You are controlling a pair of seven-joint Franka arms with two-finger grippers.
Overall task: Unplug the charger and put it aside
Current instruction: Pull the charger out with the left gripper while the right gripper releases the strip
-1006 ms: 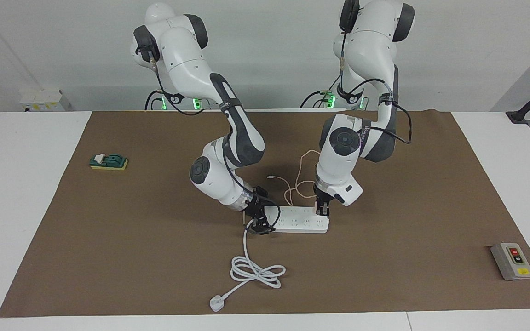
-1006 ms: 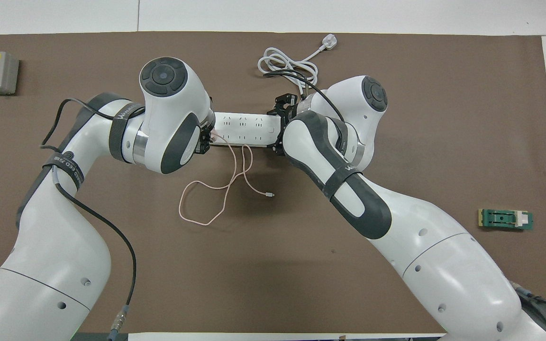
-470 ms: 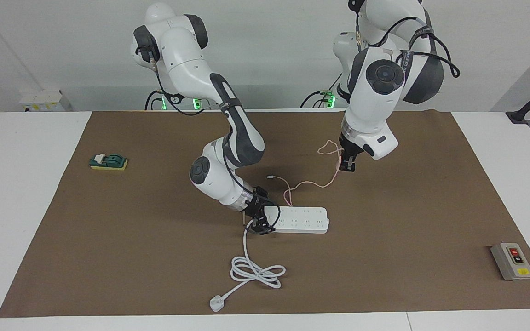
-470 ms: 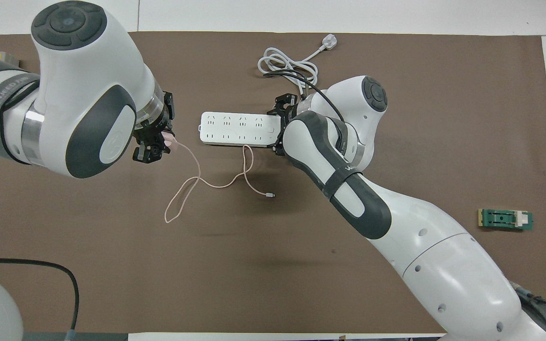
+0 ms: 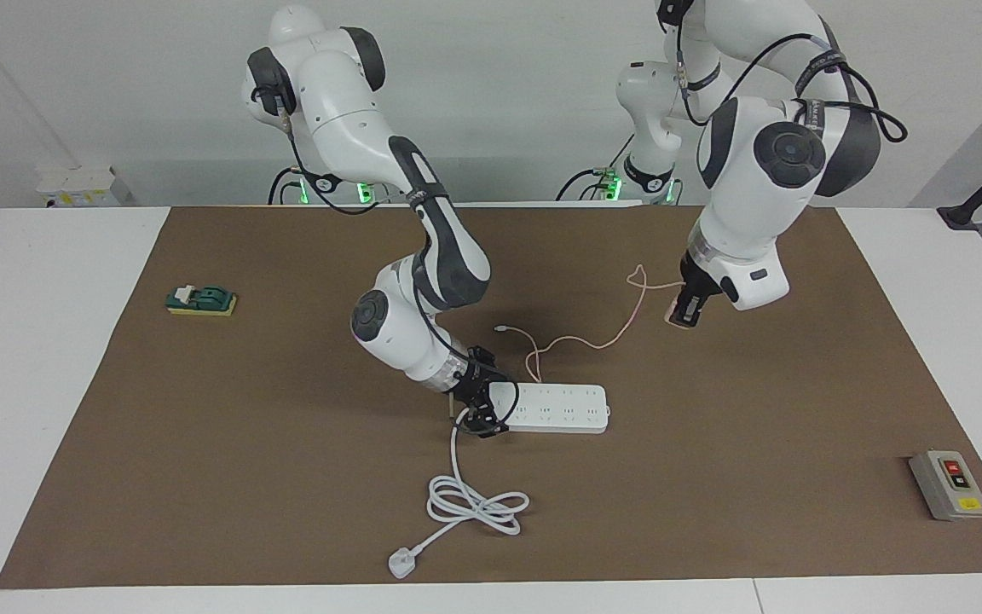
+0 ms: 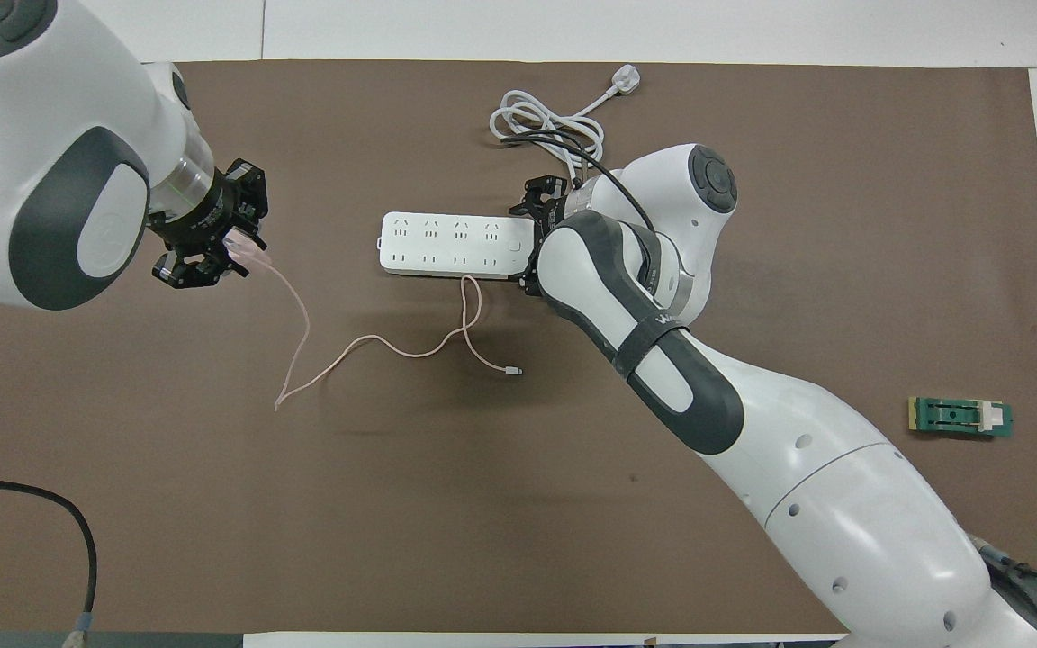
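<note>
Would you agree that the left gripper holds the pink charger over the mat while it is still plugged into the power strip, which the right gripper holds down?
Not quite: the charger is already out of the power strip. In the facing view the left gripper holds it up over the mat, apart from the strip, with only its cable trailing back. The right gripper no longer holds the strip's end either; it is open around it.

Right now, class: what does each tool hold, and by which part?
Left tool: the charger, by its cube body. Right tool: nothing; it is open around the power strip's cord end.

No legible text, markings on right arm's strap (image 6: 653,328) unreadable
</note>
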